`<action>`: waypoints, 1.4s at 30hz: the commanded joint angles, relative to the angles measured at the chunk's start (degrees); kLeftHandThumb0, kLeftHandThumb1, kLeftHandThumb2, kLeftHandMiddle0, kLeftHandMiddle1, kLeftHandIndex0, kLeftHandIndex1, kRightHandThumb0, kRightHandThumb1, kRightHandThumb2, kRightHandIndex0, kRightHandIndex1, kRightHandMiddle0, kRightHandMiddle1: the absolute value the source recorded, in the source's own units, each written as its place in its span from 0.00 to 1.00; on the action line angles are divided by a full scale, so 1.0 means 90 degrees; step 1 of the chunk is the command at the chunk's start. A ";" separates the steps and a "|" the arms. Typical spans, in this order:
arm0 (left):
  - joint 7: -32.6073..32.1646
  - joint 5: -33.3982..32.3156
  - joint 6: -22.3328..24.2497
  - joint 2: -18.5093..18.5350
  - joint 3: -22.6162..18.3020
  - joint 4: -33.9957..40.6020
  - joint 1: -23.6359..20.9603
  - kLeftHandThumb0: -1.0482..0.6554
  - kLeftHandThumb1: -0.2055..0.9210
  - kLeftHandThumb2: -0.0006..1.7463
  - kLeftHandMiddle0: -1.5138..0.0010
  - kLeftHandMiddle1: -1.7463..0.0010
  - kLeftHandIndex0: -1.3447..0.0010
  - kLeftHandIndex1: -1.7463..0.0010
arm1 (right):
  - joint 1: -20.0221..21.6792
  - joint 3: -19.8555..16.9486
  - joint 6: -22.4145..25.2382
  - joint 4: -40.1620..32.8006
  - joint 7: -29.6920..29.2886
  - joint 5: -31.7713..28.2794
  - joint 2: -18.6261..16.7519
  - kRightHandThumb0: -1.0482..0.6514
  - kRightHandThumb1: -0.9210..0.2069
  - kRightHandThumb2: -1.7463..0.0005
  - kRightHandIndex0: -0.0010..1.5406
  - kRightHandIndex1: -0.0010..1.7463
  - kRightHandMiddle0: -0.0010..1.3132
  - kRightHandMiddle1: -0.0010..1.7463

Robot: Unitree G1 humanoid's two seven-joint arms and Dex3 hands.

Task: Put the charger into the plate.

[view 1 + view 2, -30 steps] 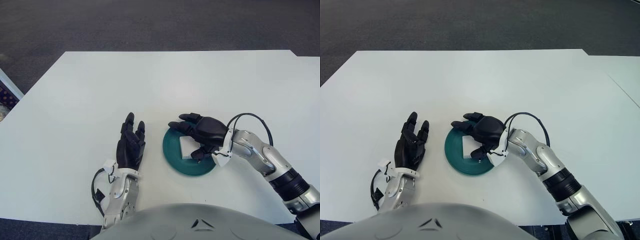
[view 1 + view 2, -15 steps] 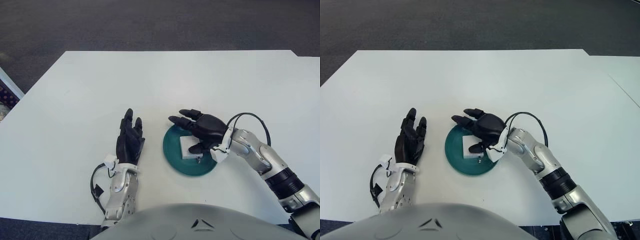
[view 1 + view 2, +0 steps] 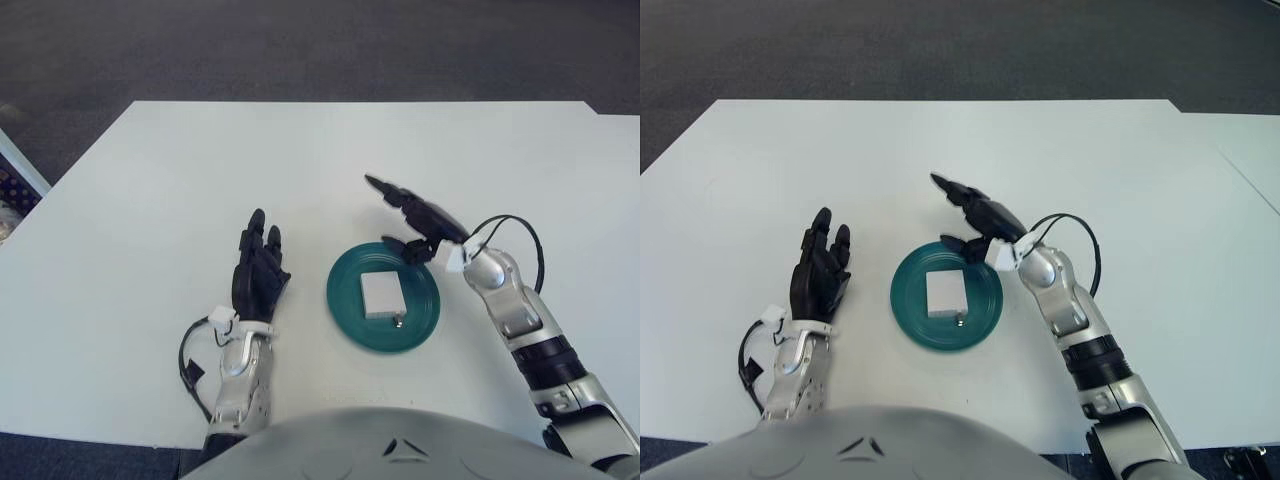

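Observation:
A white square charger (image 3: 381,294) lies flat in the middle of the dark green plate (image 3: 345,306), its metal prongs toward the near rim. My right hand (image 3: 412,215) hangs above the plate's far right rim, fingers spread and holding nothing. To the left of the plate is my left hand (image 3: 259,272), fingers straight and pointing away from me, with nothing in it.
The plate stands on a white table (image 3: 200,170) whose far edge meets dark carpet. A black cable (image 3: 520,240) loops at my right wrist. A patterned object (image 3: 8,190) shows past the table's left edge.
My right hand, already open, left the charger and lifted up and away to the plate's far right side. The charger now lies uncovered in the plate. The left hand barely shifted.

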State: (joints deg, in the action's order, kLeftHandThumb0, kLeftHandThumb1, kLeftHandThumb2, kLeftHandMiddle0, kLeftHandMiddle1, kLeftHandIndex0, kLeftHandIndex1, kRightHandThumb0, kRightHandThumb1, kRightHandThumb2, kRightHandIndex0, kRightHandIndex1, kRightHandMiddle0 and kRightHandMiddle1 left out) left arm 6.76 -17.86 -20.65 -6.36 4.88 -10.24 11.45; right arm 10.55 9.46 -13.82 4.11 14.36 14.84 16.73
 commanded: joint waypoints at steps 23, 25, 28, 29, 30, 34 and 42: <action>0.1242 0.0110 -0.1089 0.0225 -0.1122 -0.3493 -0.2242 0.05 1.00 0.62 0.99 1.00 1.00 0.90 | 0.1118 -0.2164 -0.1430 0.4826 -0.0625 -0.2641 -0.1483 0.08 0.00 0.42 0.08 0.01 0.00 0.27; 0.1320 0.0106 -0.1191 0.0234 -0.1184 -0.3661 -0.2337 0.05 1.00 0.63 0.99 1.00 1.00 0.90 | 0.1166 -0.2167 -0.1566 0.5107 -0.0585 -0.2596 -0.1497 0.08 0.00 0.42 0.09 0.01 0.00 0.27; 0.1394 0.0089 -0.1290 0.0219 -0.1268 -0.3840 -0.2467 0.05 1.00 0.63 0.99 1.00 1.00 0.90 | 0.1306 -0.2179 -0.1716 0.5451 -0.0559 -0.2570 -0.1485 0.08 0.00 0.43 0.09 0.01 0.00 0.26; 0.1416 0.0085 -0.1315 0.0187 -0.1271 -0.3811 -0.2434 0.05 1.00 0.63 0.99 1.00 1.00 0.90 | 0.1295 -0.2180 -0.1773 0.5498 -0.0537 -0.2570 -0.1476 0.08 0.00 0.43 0.09 0.01 0.00 0.26; 0.1435 0.0074 -0.1320 0.0174 -0.1296 -0.3834 -0.2459 0.05 1.00 0.63 0.99 1.00 1.00 0.90 | 0.1324 -0.2188 -0.1807 0.5571 -0.0520 -0.2573 -0.1462 0.08 0.00 0.43 0.09 0.01 0.00 0.26; 0.1488 0.0041 -0.1293 0.0181 -0.1416 -0.3985 -0.2622 0.05 1.00 0.63 0.99 1.00 1.00 0.89 | 0.1475 -0.2233 -0.1862 0.5813 -0.0478 -0.2605 -0.1410 0.08 0.00 0.43 0.09 0.01 0.00 0.25; 0.1511 -0.0140 -0.0817 0.0150 -0.1535 -0.3201 -0.2183 0.06 1.00 0.62 0.98 1.00 1.00 0.88 | 0.1389 -0.2282 -0.1940 0.5714 -0.0503 -0.2622 -0.1505 0.08 0.00 0.43 0.10 0.01 0.00 0.25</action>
State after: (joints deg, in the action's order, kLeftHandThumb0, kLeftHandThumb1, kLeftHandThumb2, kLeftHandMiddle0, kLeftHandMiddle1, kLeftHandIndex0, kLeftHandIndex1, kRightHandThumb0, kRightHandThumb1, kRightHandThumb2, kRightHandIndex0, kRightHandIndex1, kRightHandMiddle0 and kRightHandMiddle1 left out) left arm 20.19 -18.03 -31.22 -4.94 -8.22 -40.15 -13.70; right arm 25.59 -10.77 -32.58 54.96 10.08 -8.31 3.97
